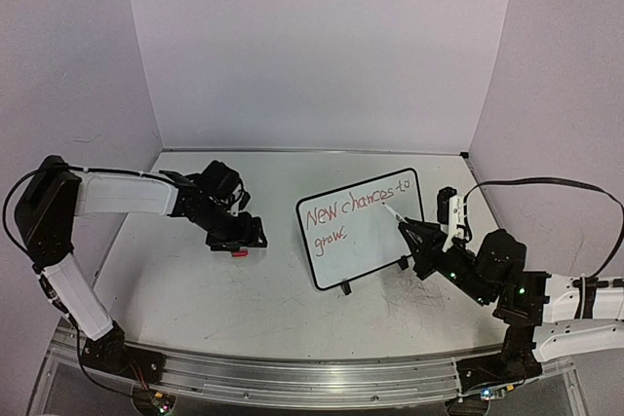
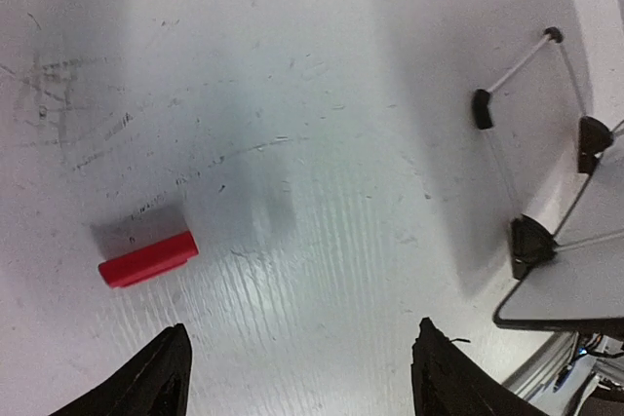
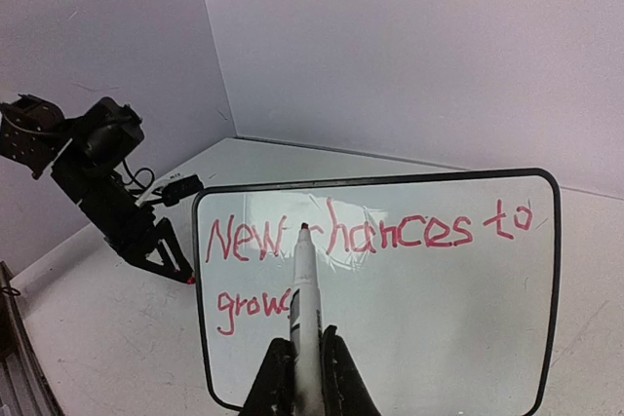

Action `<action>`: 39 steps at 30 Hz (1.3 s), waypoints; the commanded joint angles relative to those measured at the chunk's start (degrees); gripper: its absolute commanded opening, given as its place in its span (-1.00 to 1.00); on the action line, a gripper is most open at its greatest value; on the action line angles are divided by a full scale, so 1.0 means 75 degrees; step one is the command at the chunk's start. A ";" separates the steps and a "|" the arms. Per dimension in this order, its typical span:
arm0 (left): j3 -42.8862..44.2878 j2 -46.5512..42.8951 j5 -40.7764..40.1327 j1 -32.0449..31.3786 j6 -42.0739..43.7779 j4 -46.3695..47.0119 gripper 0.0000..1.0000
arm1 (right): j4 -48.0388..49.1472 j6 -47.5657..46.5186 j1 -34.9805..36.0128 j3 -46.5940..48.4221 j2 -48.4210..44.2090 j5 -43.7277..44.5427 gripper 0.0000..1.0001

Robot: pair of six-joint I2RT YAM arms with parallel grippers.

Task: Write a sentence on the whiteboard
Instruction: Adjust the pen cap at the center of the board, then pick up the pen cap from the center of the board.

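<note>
Counting one whiteboard (image 1: pixel 361 231), one marker (image 3: pixel 304 284), one red block (image 2: pixel 148 258) and two hands. Finding the whiteboard right of centre on the bench (image 1: pixel 195 289), propped at a tilt on two small black feet along its lower edge. Reading its long axis as running across the bench from left to right, climbing toward the far right in the top view, with the written face turning toward the right arm. Looking at a white surface inside a thin black frame with rounded corners, carrying two lines of red handwriting: "New chances to" above and "grow" below, at the left. Seeing the right hand (image 3: pixel 304 362) clenching the white barrel of the marker, tip pointing up at the board between "New" and "chances", just above "grow". Hesitating over whether the tip is actually touching the surface or sitting just off it, the wrist view being too foreshortened. Seeing the left hand (image 2: pixel 300 338) well apart from the board on the left of the bench, hanging over bare surface with both fingers spread wide and grasping nothing. Spotting the red block lying flat on the bench just beyond its left finger.
</note>
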 commanded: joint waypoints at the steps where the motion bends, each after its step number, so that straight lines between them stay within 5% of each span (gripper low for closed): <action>1: 0.0052 -0.1150 0.0126 0.0586 0.1573 -0.0478 0.63 | 0.0240 0.0066 0.0007 -0.0018 0.0029 -0.0118 -1.00; 5: 0.0107 -0.0861 0.0670 0.1359 0.3115 -0.0563 0.69 | 0.0251 0.0058 0.0003 -0.0039 0.0020 -0.0107 -1.00; 14: 0.0540 0.0413 0.2059 0.1543 0.4997 -0.0332 0.58 | 0.0218 0.0019 0.0006 -0.0111 -0.0111 -0.0021 -1.00; 27: 0.0363 0.1014 0.1946 0.1543 0.4735 -0.0246 0.50 | 0.0285 0.0019 0.0003 -0.0086 0.0017 -0.0142 -1.00; 39: -0.0308 0.0258 0.1098 0.1223 0.3857 -0.0148 0.14 | 0.0352 0.0019 0.0000 -0.0040 0.0207 -0.0223 -1.00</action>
